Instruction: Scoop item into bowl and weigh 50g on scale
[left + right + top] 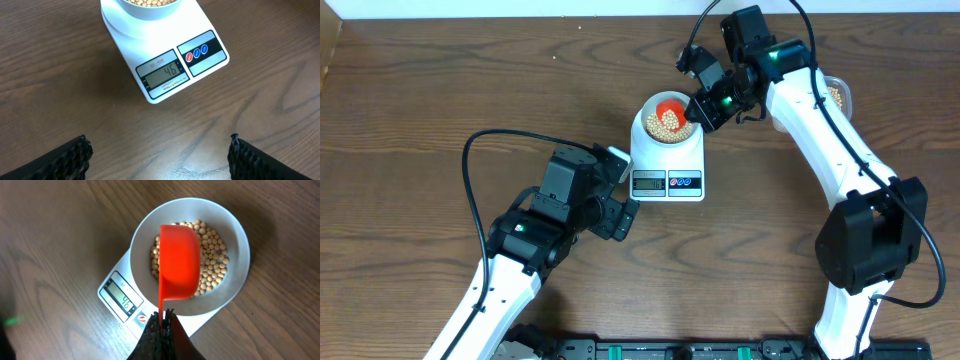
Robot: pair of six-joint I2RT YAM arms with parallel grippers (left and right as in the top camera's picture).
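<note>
Smooth round tan beans lie in the glossy pale bowl on the flat white scale, under an orange plastic scoop whose thin handle runs straight back to the right gripper, clenched on it. The left gripper hangs released over the wood-grain table; the wrist views make the display legible: 46.

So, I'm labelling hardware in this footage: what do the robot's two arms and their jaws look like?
Both arms match: the left arm and right arm have smooth white links joined by boxy black joint housings, and each arm shows a small green light. A thin black cable loops loosely outside each arm. The jaws are black, with ridged, textured faces.
</note>
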